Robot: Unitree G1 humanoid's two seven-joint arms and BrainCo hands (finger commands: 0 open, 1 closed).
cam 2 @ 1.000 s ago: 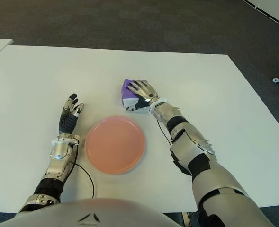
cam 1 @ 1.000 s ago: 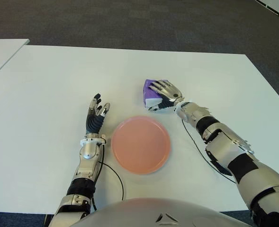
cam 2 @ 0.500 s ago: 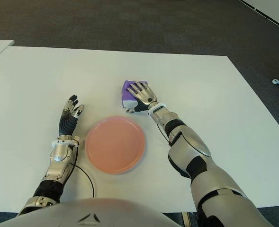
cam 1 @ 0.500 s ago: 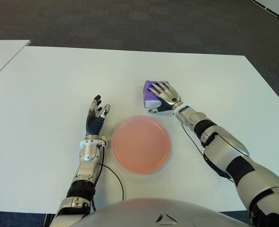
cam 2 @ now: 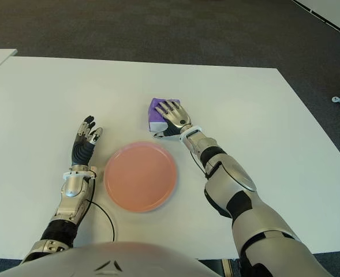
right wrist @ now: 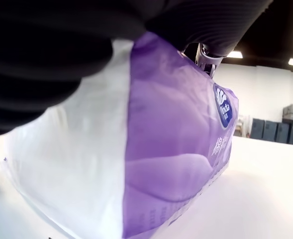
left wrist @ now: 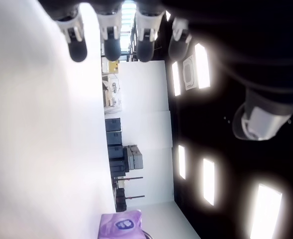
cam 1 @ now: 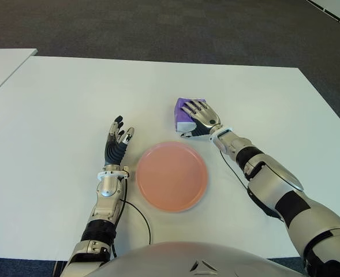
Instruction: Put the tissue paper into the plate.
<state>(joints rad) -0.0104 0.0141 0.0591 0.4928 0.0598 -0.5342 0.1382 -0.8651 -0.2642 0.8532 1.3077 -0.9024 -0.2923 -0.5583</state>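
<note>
Purple-and-white plastic marks the soft tissue paper packet (cam 1: 185, 113), which is seen lying on the white tabletop (cam 1: 60, 98) just beyond the round pink plate (cam 1: 171, 176) — outside it. The right robot hand (cam 1: 201, 116) is laid over the packet, fingers draped across its top; the fingers have not clamped it. The left robot hand (cam 1: 116, 142) is shown left of the plate, fingers straight and apart, nothing held.

Right hand (cam 1: 201, 116) — flatter on tissue pack (cam 1: 184, 109) now.
</note>
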